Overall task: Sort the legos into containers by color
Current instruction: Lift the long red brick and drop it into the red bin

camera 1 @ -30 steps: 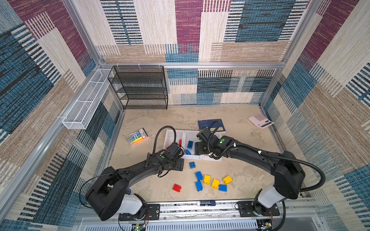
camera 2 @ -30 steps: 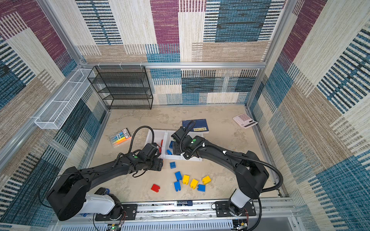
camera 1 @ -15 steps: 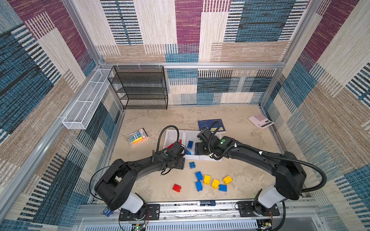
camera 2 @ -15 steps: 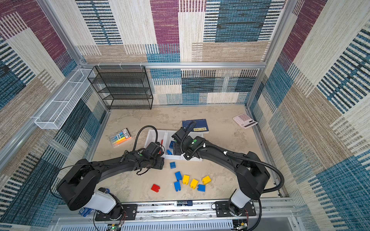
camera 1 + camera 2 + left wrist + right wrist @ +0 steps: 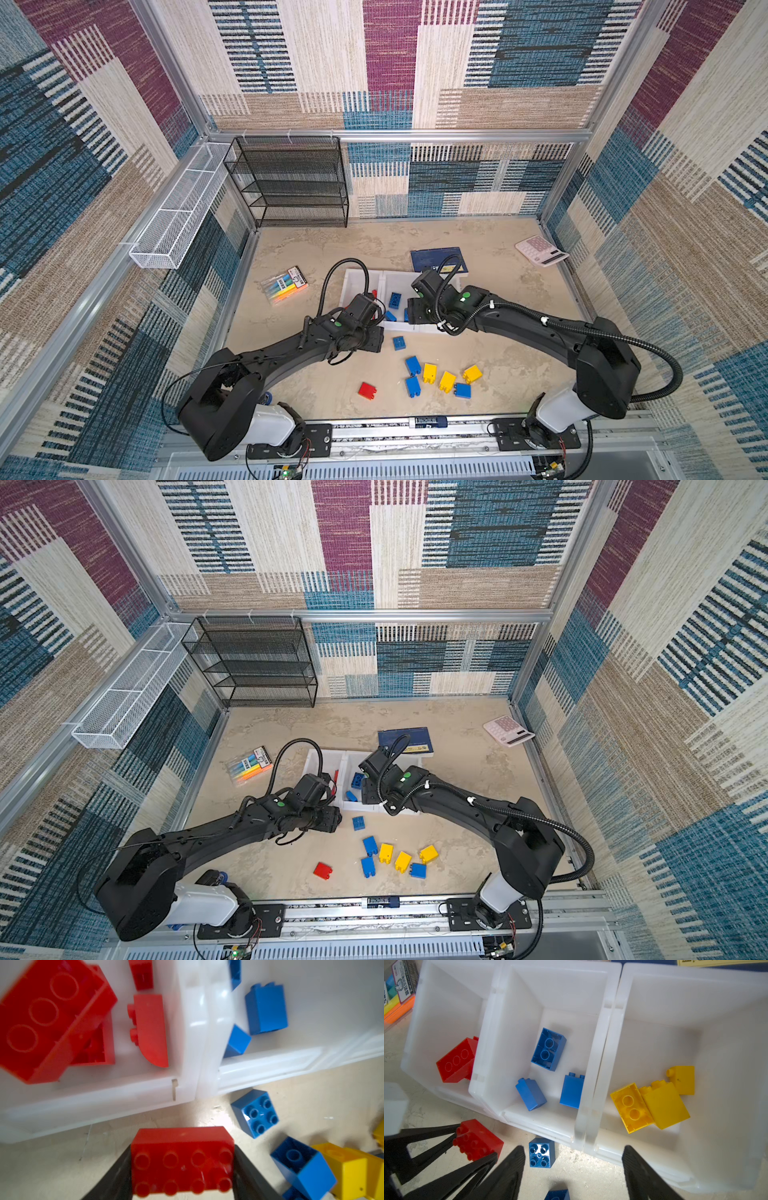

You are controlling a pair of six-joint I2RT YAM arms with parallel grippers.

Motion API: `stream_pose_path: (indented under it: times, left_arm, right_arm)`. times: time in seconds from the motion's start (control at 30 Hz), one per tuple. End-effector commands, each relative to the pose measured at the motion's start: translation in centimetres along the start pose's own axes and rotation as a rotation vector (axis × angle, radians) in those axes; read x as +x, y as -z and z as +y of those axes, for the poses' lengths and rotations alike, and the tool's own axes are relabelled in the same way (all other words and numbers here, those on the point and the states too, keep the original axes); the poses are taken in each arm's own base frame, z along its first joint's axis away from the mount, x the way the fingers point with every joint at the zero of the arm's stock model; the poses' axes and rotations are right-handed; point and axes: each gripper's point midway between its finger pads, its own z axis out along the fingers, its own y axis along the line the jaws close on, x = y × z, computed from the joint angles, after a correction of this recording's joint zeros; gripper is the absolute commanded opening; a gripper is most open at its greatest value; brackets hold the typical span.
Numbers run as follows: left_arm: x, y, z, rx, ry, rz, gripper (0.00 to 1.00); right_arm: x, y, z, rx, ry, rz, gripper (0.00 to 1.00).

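Beige mottled stone-look bench [image 5: 519, 357]: carries all entries below.

Left black arm [image 5: 266, 361]: stretched low and forward from its base, wrist bent inward, ending just short of the bins. Nearer of the two arms to the red store.

Right black arm [image 5: 532, 328]: arched in from the opposite side, wrist above the front of the bin row.

Three white rectangular open-top plastic bins, side by side and touching: red-holding bin [image 5: 446, 1001], blue-holding bin [image 5: 560, 991], yellow-holding bin [image 5: 695, 1001].

Left tool [image 5: 182, 1159]: clamped on red oblong eight-stud plastic brick [image 5: 180, 1142], one finger on each short end, studs turned back toward the wrist. Long axis from finger to finger, roughly parallel to the low front lip of the red-holding bin. That bin straight ahead of the tool, beyond the lip; brick outside it, over bare bench. Lifted clear of bench or not: cannot tell. Judged next: up over the lip, forward, release among the reds.

Right tool [image 5: 573, 1159]: spread wide, empty, hanging over the junction of the blue-holding and yellow-holding front lips.

Blue square four-stud plastic brick [image 5: 542, 1155]: loose on bench, just before the blue-holding bin.
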Motion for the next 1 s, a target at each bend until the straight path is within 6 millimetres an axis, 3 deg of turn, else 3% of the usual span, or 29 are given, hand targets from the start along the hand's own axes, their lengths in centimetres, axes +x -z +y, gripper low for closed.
stream_pose_path:
  times: [0.0,0.13,0.23,0.3,0.67,0.97]
  left_arm:
    - [-2.5,1.8,-1.1,0.051,-0.015,-0.052,0.61]
    - [-7.1,3.2,-0.5,0.073,0.015,-0.129,0.62]
    - [-10.1,3.0,1.1,0.047,0.042,-0.156,0.62]
    - [-11.1,2.2,2.4,0.027,0.058,-0.132,0.62]
    - [-12.5,-0.4,4.7,-0.021,0.107,-0.096,0.62]
    - [-12.5,0.2,5.3,-0.057,0.127,-0.112,0.79]
  right_arm:
    - [-0.5,0.3,0.3,-0.014,-0.017,-0.021,0.76]
    - [-0.5,0.4,0.3,-0.016,-0.018,-0.023,0.76]
    - [-0.5,0.5,0.4,-0.019,-0.019,-0.025,0.76]
    - [-0.5,0.7,0.4,-0.021,-0.021,-0.026,0.76]
    - [-0.2,1.3,-0.2,-0.018,-0.040,-0.032,0.76]
    - [-0.2,1.2,0.0,-0.023,-0.039,-0.029,0.76]
